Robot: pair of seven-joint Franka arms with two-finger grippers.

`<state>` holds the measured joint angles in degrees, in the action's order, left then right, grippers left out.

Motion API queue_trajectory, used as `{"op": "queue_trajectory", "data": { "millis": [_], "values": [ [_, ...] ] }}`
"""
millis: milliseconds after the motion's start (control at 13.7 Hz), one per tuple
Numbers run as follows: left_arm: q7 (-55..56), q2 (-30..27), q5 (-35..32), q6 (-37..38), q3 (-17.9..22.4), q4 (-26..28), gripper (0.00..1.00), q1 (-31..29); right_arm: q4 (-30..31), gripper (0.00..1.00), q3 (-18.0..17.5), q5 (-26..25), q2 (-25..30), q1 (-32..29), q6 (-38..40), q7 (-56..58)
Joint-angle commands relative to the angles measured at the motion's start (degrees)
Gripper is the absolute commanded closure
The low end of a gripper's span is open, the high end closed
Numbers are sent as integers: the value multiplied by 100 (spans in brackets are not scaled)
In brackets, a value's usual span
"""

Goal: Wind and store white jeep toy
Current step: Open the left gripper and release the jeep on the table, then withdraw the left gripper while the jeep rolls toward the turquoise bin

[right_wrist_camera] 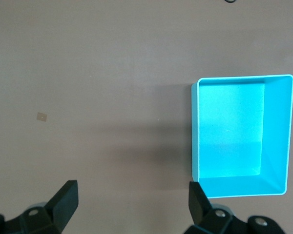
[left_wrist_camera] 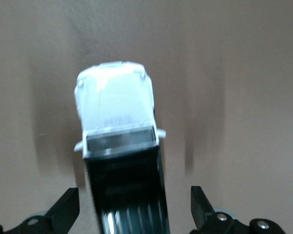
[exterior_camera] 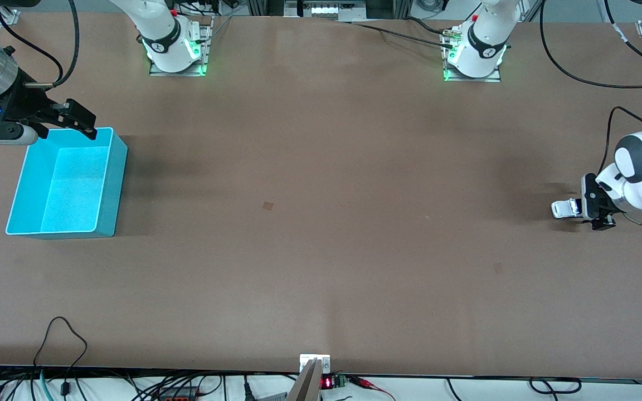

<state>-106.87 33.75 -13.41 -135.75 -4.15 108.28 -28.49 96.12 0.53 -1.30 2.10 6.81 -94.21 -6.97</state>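
The white jeep toy (exterior_camera: 566,209) stands on the table at the left arm's end. In the left wrist view its white hood (left_wrist_camera: 115,105) points away from the wrist and its black roof lies between the fingers. My left gripper (exterior_camera: 594,209) is low over the jeep's rear and straddles it, open (left_wrist_camera: 133,209), with a gap showing on each side of the car. My right gripper (exterior_camera: 67,127) is open and empty (right_wrist_camera: 132,197), up over the table beside the farther corner of the turquoise bin (exterior_camera: 112,189). The bin is empty (right_wrist_camera: 276,131).
The bin stands at the right arm's end of the table. A small tan mark (exterior_camera: 268,205) lies near the table's middle. The two arm bases (exterior_camera: 176,44) (exterior_camera: 474,50) stand along the edge farthest from the front camera. Cables hang along the nearest edge.
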Motion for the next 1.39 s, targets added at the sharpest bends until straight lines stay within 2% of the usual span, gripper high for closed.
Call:
{"op": "queue_trajectory", "data": {
  "millis": [0, 439, 659, 1025, 1318],
  "values": [
    [61, -342, -135, 460, 2, -96, 0, 177, -23, 0, 18, 51, 28, 22, -1, -24],
    [746, -370, -126, 2198, -7, -1246, 0, 713, -23, 0, 18, 51, 28, 22, -1, -24],
    [1027, -387, -56, 2973, -173, -1686, 0, 802, -23, 0, 18, 51, 28, 22, -1, -24],
    [1704, -440, -47, 4195, -577, -2328, 0, 802, -23, 0, 26, 51, 28, 22, -10, -24],
    [2012, -527, -39, 4592, -772, -2488, 0, 802, -23, 0, 26, 42, 19, 13, -10, -24]
  ]
}}
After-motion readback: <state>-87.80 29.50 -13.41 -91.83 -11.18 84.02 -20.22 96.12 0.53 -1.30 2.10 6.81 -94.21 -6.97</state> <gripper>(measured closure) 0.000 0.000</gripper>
